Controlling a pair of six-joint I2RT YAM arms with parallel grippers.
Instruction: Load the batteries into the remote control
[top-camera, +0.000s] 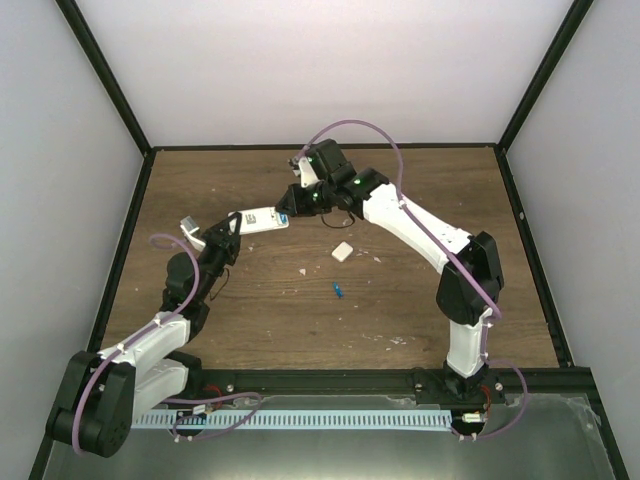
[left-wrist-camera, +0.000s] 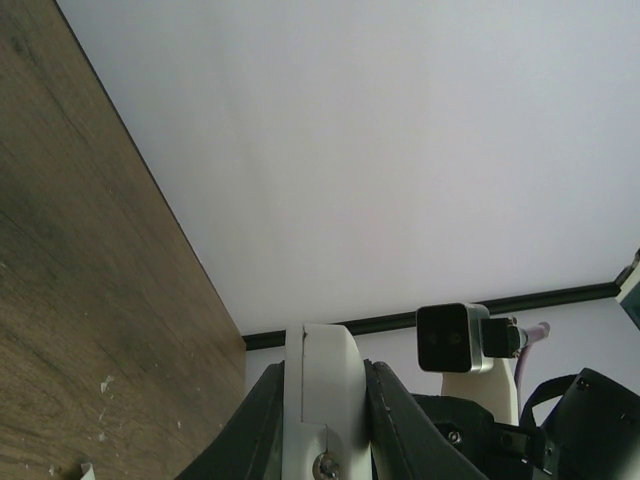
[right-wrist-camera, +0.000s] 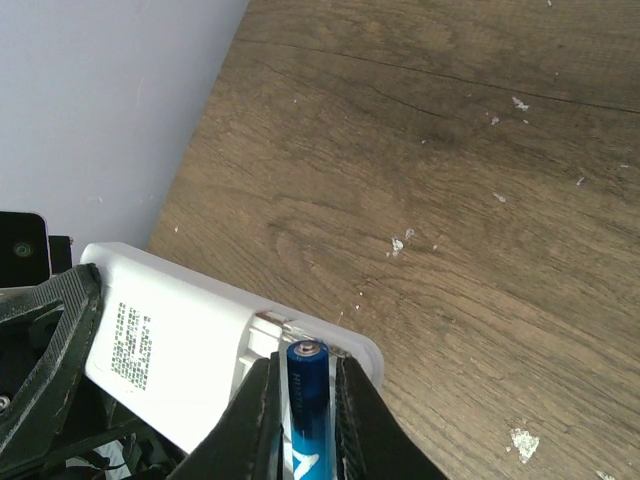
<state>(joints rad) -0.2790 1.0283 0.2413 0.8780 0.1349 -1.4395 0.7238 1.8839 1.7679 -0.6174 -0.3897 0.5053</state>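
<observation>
1. The white remote control (right-wrist-camera: 170, 340) is raised off the tabletop (top-camera: 250, 320), its printed back showing and its battery bay open.
2. The first battery (right-wrist-camera: 307, 400), blue, has its tip at the bay.
3. The second battery (top-camera: 339, 290), also blue, lies on the tabletop, apart from the remote control.

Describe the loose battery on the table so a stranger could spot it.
Start mid-way across the brown wooden tabletop. Just nearer the front edge than the small white square cover piece lies a tiny blue cylindrical battery. It alone on the wood is blue; the scraps around it are white.
</observation>
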